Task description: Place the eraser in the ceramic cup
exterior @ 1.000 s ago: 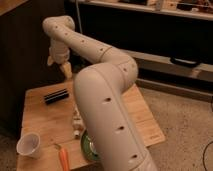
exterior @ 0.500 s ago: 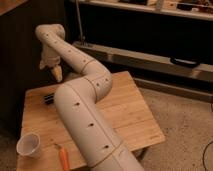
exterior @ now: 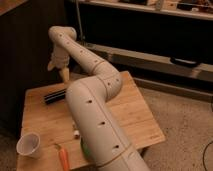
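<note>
Hand [exterior: 63, 74]: positioned above the far corner of the wooden bench [exterior: 131, 116], pointing down. The jaws stand wide. Nothing is held between them, and the hand touches no object.

Arm [exterior: 95, 117]: a thick white segmented limb. It rises from the near edge of the bench, bends at an elbow over the middle of the bench, and runs back to the hand.

Eraser [exterior: 55, 96]: a long black block lying flat on the bench. It is located below the hand and a little nearer to the onlooker, apart from the fingertips. Its long axis runs roughly across the bench.

Ceramic cup [exterior: 28, 145]: white, upright, mouth open upward. It stands at the near corner of the bench, well apart from the hand and beyond the eraser as seen from the hand.

Carrot [exterior: 63, 157]: orange, lying at the near edge of the bench, beside the cup and far from the hand.

Green plate [exterior: 85, 148]: only a sliver shows beside the carrot. The arm covers the remainder.
</note>
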Action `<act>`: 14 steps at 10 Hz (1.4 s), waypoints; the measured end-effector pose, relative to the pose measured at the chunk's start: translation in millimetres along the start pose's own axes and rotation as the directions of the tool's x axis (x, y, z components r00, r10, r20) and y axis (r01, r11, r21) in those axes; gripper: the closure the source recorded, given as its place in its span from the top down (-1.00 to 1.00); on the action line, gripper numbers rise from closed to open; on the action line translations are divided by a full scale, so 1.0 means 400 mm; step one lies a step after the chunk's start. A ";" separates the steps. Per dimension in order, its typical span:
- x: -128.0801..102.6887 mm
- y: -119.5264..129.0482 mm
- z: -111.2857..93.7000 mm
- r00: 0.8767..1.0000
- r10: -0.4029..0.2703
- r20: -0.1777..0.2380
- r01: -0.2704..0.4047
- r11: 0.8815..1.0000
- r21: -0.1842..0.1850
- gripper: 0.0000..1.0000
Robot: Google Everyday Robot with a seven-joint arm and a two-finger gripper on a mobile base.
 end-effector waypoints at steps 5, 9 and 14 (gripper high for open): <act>0.038 0.103 -0.003 0.998 0.057 0.031 -0.056 0.998 -0.041 0.60; 0.052 0.118 0.002 0.980 0.097 0.172 -0.093 0.995 -0.028 0.60; 0.012 0.168 0.003 0.971 0.111 0.211 -0.110 0.994 -0.016 0.60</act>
